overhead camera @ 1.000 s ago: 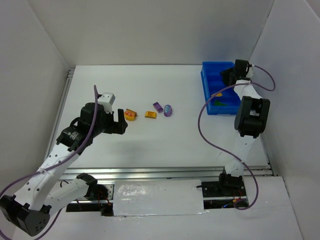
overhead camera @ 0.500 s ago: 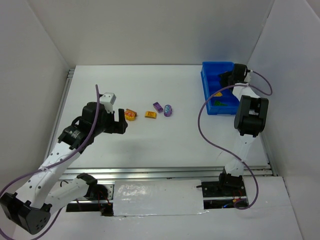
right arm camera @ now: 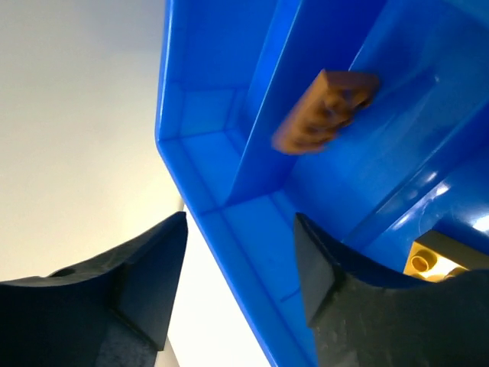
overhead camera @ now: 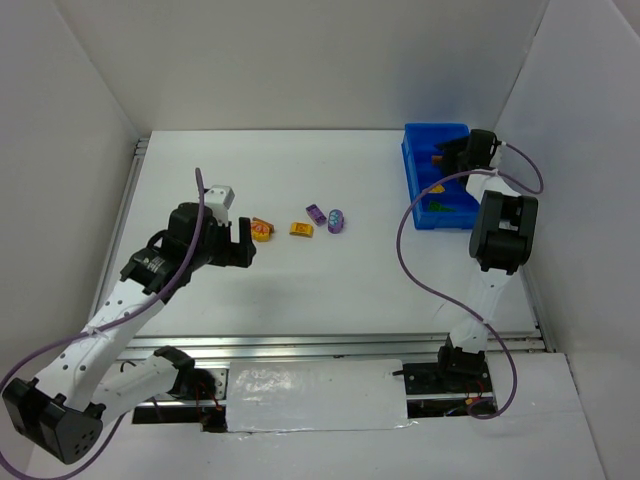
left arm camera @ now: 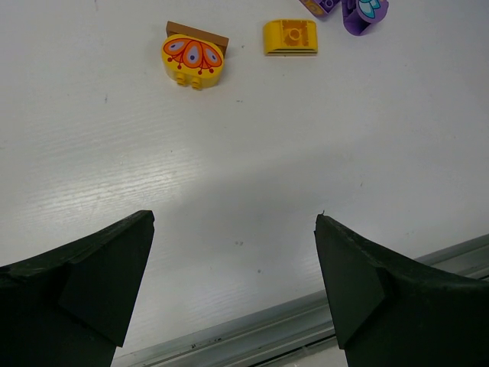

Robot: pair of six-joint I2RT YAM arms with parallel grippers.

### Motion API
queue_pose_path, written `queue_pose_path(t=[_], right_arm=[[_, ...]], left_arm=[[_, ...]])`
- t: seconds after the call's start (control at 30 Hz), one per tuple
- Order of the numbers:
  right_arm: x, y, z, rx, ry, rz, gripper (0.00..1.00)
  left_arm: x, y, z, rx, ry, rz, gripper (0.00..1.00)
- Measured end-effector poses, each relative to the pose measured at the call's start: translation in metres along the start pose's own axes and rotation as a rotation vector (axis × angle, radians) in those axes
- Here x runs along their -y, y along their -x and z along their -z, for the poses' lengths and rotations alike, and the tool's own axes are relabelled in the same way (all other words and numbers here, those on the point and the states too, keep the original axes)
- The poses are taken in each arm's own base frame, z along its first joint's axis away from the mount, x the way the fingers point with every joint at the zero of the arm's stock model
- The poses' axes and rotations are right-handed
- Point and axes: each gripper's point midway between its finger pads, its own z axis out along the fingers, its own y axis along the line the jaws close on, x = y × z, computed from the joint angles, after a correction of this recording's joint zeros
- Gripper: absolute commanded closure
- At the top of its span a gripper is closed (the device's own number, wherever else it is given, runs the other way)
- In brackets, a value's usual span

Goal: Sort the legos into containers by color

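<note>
Lying loose: legos in a row just off mid-table toward 10 o'clock in the top view. They are a printed yellow brick (overhead camera: 261, 230), a plain yellow brick (overhead camera: 302, 229), a purple brick (overhead camera: 316, 213) and a rounded purple brick (overhead camera: 336, 220).
Brown brick (left arm camera: 197, 34): touches the printed one at its 12 o'clock.
Blue tray (overhead camera: 410, 170): at the table's 2 o'clock, with its compartments running from 12 to 6. A green brick (overhead camera: 437, 207) lies in the 6 o'clock compartment and a small yellow brick (overhead camera: 438, 187) in the next one.
Left pincer (left arm camera: 233, 222): fingers wide apart and holding nothing, above the table. The printed brick is near, at its 11 o'clock in the wrist view.
Right pincer (right arm camera: 241, 229): fingers apart and gripping nothing, over the tray's 12 o'clock end.
Blurred brown brick (right arm camera: 325, 111): in the second compartment from that end, beside the divider. Whether it rests there cannot be told.
Purple cable (overhead camera: 405, 235): loops beside the right arm at its 9 o'clock.
White table (overhead camera: 350, 290): faintly scuffed, with a metal rail (overhead camera: 330, 345) along its 6 o'clock edge.
White walls (overhead camera: 300, 60): they close in the table at 9, 12 and 3 o'clock.
</note>
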Motion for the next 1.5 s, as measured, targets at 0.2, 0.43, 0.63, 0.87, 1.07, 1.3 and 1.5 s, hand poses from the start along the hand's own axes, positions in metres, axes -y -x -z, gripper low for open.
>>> queue_pose_path(t=[0.2, 0.43, 0.63, 0.87, 1.07, 1.3, 1.5], right_arm=[[-0.005, -0.003, 0.001, -0.023, 0.023, -0.001, 0.29], [-0.015, -0.016, 0.006, -0.096, 0.080, 0.044, 0.27], [-0.040, -0.043, 0.038, -0.186, 0.155, 0.150, 0.27], [-0.115, -0.115, 0.131, -0.299, 0.352, 0.417, 0.26], [-0.113, -0.223, 0.252, -0.569, 0.600, 0.527, 0.25], [-0.069, -0.272, 0.325, -0.803, 0.680, 0.547, 0.23], [-0.077, -0.252, 0.374, -0.734, 0.769, 0.645, 0.01]], left_arm=[[0.000, 0.000, 0.000, -0.001, 0.000, 0.001, 0.00], [-0.007, 0.000, 0.000, -0.003, 0.027, 0.015, 0.00], [-0.025, 0.000, 0.000, 0.000, 0.106, 0.067, 0.00], [-0.038, -0.004, -0.012, -0.049, 0.143, 0.118, 0.00], [-0.022, 0.015, -0.056, -0.151, 0.132, 0.182, 0.00], [0.013, 0.037, -0.146, -0.247, 0.192, 0.109, 0.00], [-0.021, -0.014, -0.174, -0.385, 0.343, 0.067, 0.00]])
